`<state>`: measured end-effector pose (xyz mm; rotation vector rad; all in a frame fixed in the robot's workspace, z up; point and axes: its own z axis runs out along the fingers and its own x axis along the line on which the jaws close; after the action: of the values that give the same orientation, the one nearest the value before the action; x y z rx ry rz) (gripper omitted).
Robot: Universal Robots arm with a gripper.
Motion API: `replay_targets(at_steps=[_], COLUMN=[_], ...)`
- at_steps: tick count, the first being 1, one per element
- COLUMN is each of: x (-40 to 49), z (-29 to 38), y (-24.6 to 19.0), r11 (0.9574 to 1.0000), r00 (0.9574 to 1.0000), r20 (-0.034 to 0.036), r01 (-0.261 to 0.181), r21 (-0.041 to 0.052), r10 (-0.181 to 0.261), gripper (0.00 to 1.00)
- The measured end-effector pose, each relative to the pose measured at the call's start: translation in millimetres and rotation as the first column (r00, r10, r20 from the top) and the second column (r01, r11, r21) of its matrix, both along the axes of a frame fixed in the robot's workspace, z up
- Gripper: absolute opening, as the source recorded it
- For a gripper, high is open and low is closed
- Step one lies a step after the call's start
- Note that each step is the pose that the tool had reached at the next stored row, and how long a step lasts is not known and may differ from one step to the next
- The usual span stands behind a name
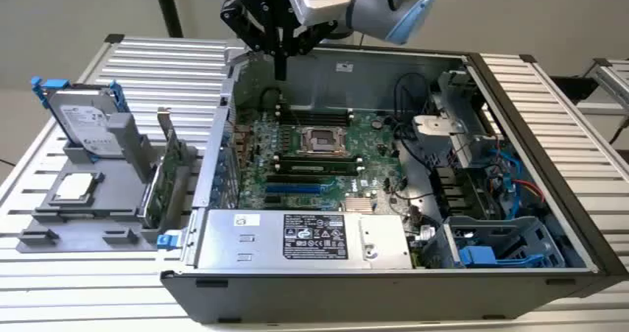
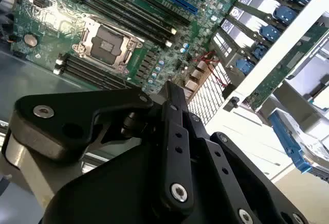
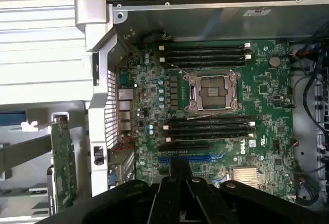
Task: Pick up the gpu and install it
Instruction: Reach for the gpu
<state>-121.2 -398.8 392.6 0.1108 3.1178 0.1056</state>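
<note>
The gpu (image 1: 169, 171) stands on edge in a grey holder (image 1: 88, 214) outside the computer case, at the exterior view's left. It shows a green board face and a silver end bracket. Both wrist views catch its green board (image 3: 62, 167) (image 2: 280, 72) beyond the case's side wall. My gripper (image 1: 280, 68) hangs over the rear corner of the open case (image 1: 216, 163), above the motherboard (image 1: 314, 155) and well apart from the gpu. Its black fingers (image 3: 180, 168) (image 2: 172, 93) are shut with nothing between them.
A silver hard drive in a blue frame (image 1: 84, 122) stands upright on the same holder, and a processor chip (image 1: 76, 188) lies flat there. Inside the case are an empty processor socket (image 3: 213, 91), blue and black card slots (image 3: 190, 158), cables (image 1: 511, 174) and a power supply (image 1: 305, 236).
</note>
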Motion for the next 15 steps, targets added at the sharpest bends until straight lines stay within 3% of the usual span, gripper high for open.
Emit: replay_targets(at_steps=[15], x=[-0.2], z=[0.0], y=[0.1], r11=[1.0000], r00=[1.0000], r20=[-0.0001], r01=[0.000], r21=[0.0020], r10=[0.000], gripper=[0.00])
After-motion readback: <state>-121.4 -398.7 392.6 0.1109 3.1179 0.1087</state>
